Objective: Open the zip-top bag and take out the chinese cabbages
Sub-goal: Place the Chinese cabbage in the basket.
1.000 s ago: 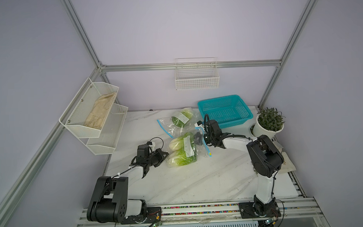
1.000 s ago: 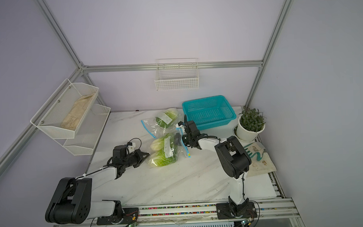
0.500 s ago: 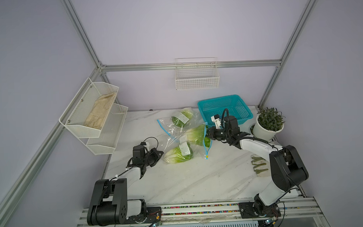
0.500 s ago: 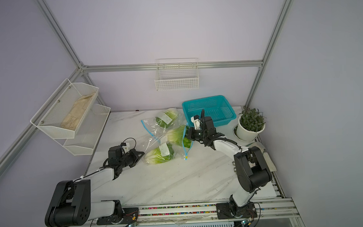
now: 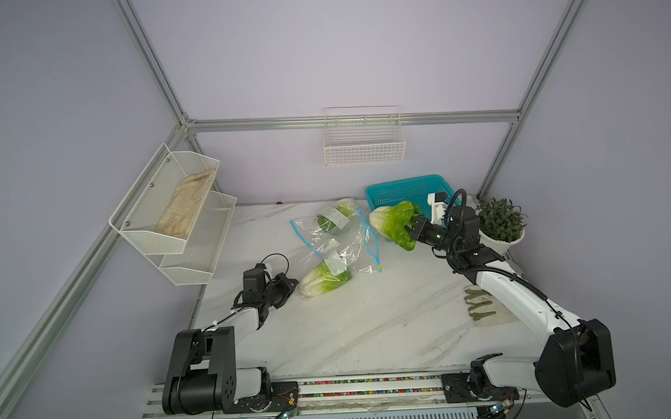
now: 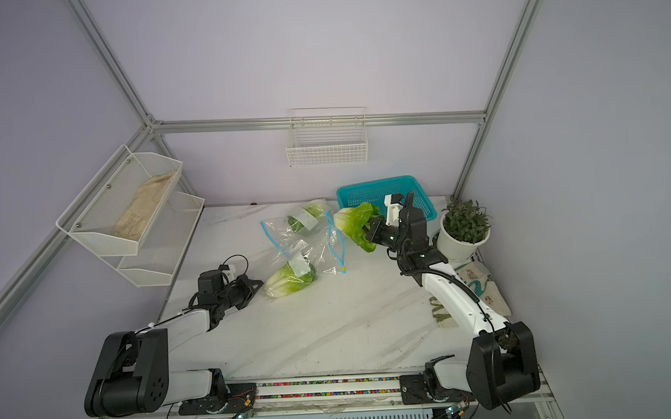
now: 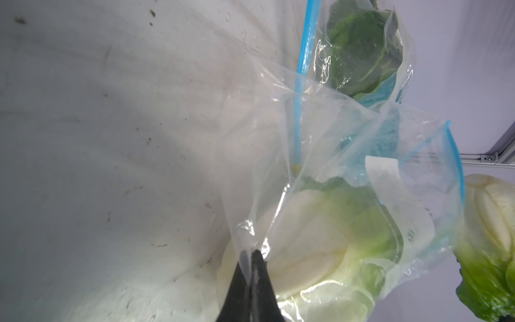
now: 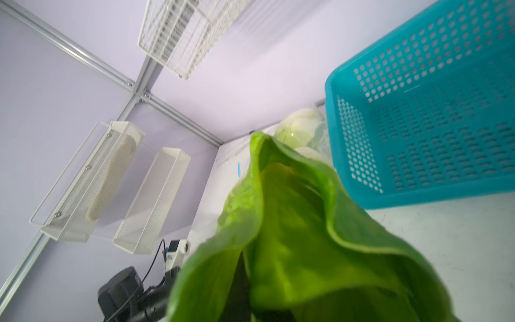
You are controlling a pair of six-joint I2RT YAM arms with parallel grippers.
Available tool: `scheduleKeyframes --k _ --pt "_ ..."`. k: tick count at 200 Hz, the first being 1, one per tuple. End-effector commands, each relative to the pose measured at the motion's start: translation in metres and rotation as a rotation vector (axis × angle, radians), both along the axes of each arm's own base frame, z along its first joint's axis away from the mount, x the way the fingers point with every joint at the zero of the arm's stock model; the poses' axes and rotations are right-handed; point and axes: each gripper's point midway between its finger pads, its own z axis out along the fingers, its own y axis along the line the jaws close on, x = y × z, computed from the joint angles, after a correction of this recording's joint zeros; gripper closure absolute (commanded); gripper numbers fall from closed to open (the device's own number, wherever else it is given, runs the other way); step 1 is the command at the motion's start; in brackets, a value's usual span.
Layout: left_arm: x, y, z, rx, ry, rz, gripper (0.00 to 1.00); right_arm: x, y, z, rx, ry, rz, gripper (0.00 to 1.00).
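My right gripper (image 5: 413,230) is shut on the green leaves of a chinese cabbage (image 5: 390,221), holding it in the air beside the teal basket. In the right wrist view those leaves (image 8: 292,223) hide all but one dark finger (image 8: 239,278). The clear zip-top bag (image 5: 347,252) lies crumpled mid-table, its blue zip (image 5: 369,240) open. Another elongated cabbage (image 5: 325,280) lies inside it. My left gripper (image 7: 250,253) is shut on the bag's plastic corner, next to that cabbage's white base (image 7: 306,251). A rounder, darker cabbage (image 5: 332,218) sits in clear plastic behind.
A teal basket (image 5: 402,187) stands at the back right, with a potted plant (image 5: 501,224) in a white pot to its right. White mesh shelves (image 5: 173,216) hang on the left wall and a wire basket (image 5: 364,140) on the back wall. Green gloves (image 5: 479,305) lie by the right arm.
My right gripper has drawn the cabbage out of the bag and carried it up and right toward the basket. The left gripper stayed shut on the bag's corner and shifted slightly left.
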Motion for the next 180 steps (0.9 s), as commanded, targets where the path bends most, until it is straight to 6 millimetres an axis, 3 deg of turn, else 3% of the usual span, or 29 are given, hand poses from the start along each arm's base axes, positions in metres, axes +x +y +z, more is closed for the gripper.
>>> scheduleKeyframes --k 1,12,21,63,97,137,169,180 --pt "0.012 0.000 0.012 0.003 -0.048 -0.017 1.00 0.028 -0.033 0.030 0.027 -0.114 -0.206 1.00" --pt "0.014 -0.003 0.016 -0.012 -0.057 -0.032 1.00 0.040 -0.040 0.034 0.059 -0.140 -0.240 1.00" --pt "0.015 -0.006 0.019 -0.022 -0.063 -0.046 1.00 0.058 -0.043 0.021 0.064 -0.123 -0.269 1.00" --pt "0.015 -0.010 0.023 -0.019 -0.064 -0.091 1.00 0.122 -0.037 -0.002 0.095 -0.114 -0.308 1.00" --pt "0.016 -0.014 0.029 -0.030 -0.077 -0.112 1.00 0.162 -0.030 -0.043 0.092 -0.043 -0.326 1.00" --pt "0.016 -0.014 0.033 -0.014 -0.081 -0.126 1.00 0.194 -0.022 -0.084 0.099 0.026 -0.325 1.00" --pt "0.016 -0.014 0.034 -0.019 -0.080 -0.129 1.00 0.204 -0.014 -0.099 0.110 0.065 -0.304 1.00" --pt "0.016 -0.015 0.035 -0.017 -0.083 -0.131 1.00 0.203 -0.014 -0.100 0.106 0.067 -0.301 0.87"
